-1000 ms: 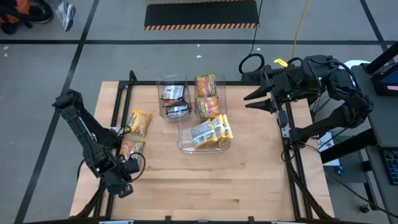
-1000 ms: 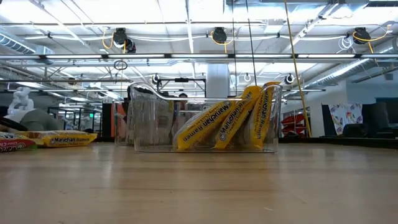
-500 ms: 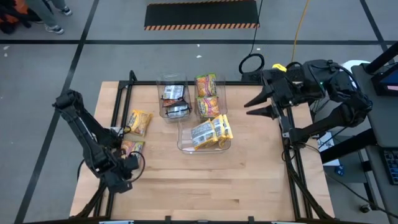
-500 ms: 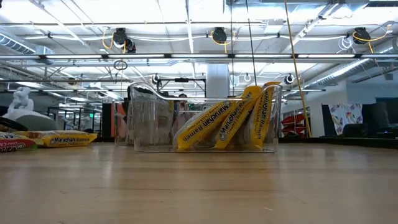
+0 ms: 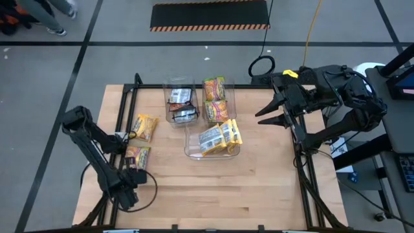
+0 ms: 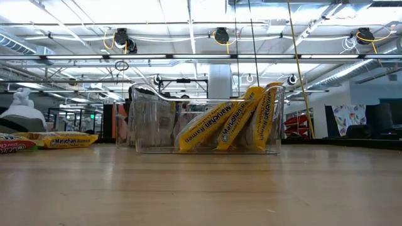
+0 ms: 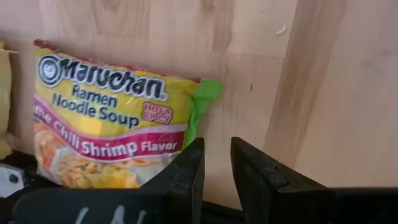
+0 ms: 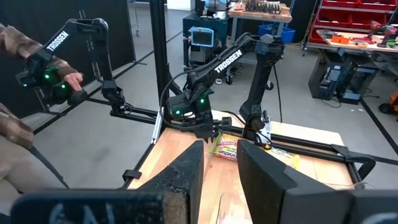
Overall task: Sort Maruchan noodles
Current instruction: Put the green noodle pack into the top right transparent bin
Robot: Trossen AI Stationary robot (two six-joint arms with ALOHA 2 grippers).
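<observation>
1. Maruchan noodles packets sit in two groups on the wooden surface [image 5: 259, 175], seen from overhead.
2. Left of centre in the overhead frame, two packets lie loose: a yellow packet [image 5: 145, 127] and, just below it, a yellow-and-pink packet [image 5: 137, 155] near the surface's left edge.
3. At upper centre of that frame stand three clear bins. The upper left bin [image 5: 167, 103] holds dark packets [image 5: 182, 105]. The upper right bin [image 5: 228, 87] holds orange-red and green packets [image 5: 215, 99]. The lower bin [image 5: 189, 150] holds several yellow packets [image 5: 220, 136] leaning on edge.
4. In the level view from surface height, the yellow packets [image 6: 229, 124] lean at a slant inside the clear bin [image 6: 144, 125] at centre frame, and loose packets [image 6: 59, 139] lie flat at the far left edge.
5. The left pincer [image 5: 128, 194] is at the lower left of the overhead frame, over the surface's left corner area, just below the yellow-and-pink packet. Its wrist view shows the two dark fingers [image 7: 186, 180] parted with nothing between them, and the yellow-and-pink packet [image 7: 112, 118], reading "Chili Shrimp Flavor", lying flat on the wood just beyond the fingertips.
6. The right pincer [image 5: 268, 115] hangs at the upper right of the overhead frame, at the surface's right edge, well apart from the bins. Its fingers spread open and hold nothing.
7. The right wrist view shows a person's hand [image 8: 69, 82] at the far left of its frame, beyond the surface.
</observation>
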